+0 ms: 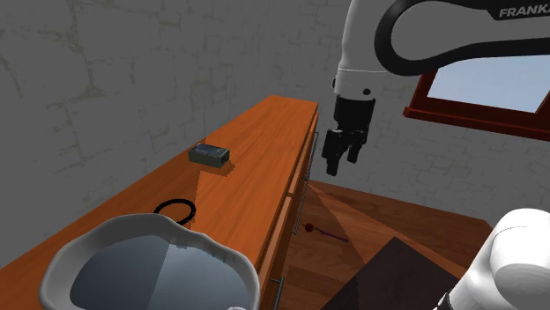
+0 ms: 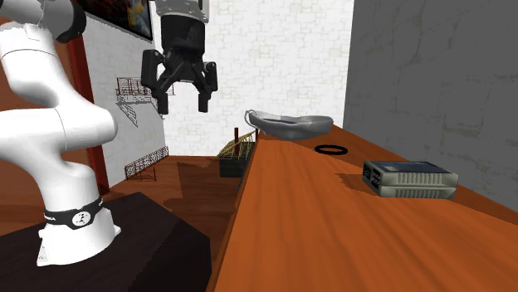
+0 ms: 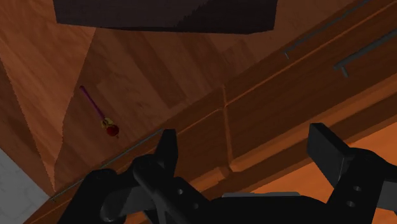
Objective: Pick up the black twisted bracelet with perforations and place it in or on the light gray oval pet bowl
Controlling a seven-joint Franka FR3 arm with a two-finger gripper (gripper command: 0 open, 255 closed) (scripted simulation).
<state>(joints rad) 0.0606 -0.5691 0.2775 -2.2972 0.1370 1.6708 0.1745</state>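
Observation:
A thin black ring, the bracelet (image 1: 175, 209), lies flat on the wooden countertop (image 1: 251, 145), just beyond the rim of the light gray pet bowl (image 1: 150, 264). In the second exterior view the bracelet (image 2: 330, 149) rests near the bowl (image 2: 290, 125) at the counter's far end. My black gripper (image 1: 342, 156) hangs open in the air beside the counter's edge, above the floor, well away from the bracelet. Its fingers (image 2: 182, 93) stand apart with nothing between them. In the wrist view the gripper (image 3: 248, 156) looks down on the drawer fronts and the floor.
A small dark grey box (image 1: 210, 155) sits on the counter past the bracelet, also seen as the grey box (image 2: 409, 178). Drawer handles (image 3: 356, 54) run along the counter's front. A small red-tipped stick (image 3: 105, 118) lies on the wooden floor. A dark stand (image 2: 124, 249) is below the arm.

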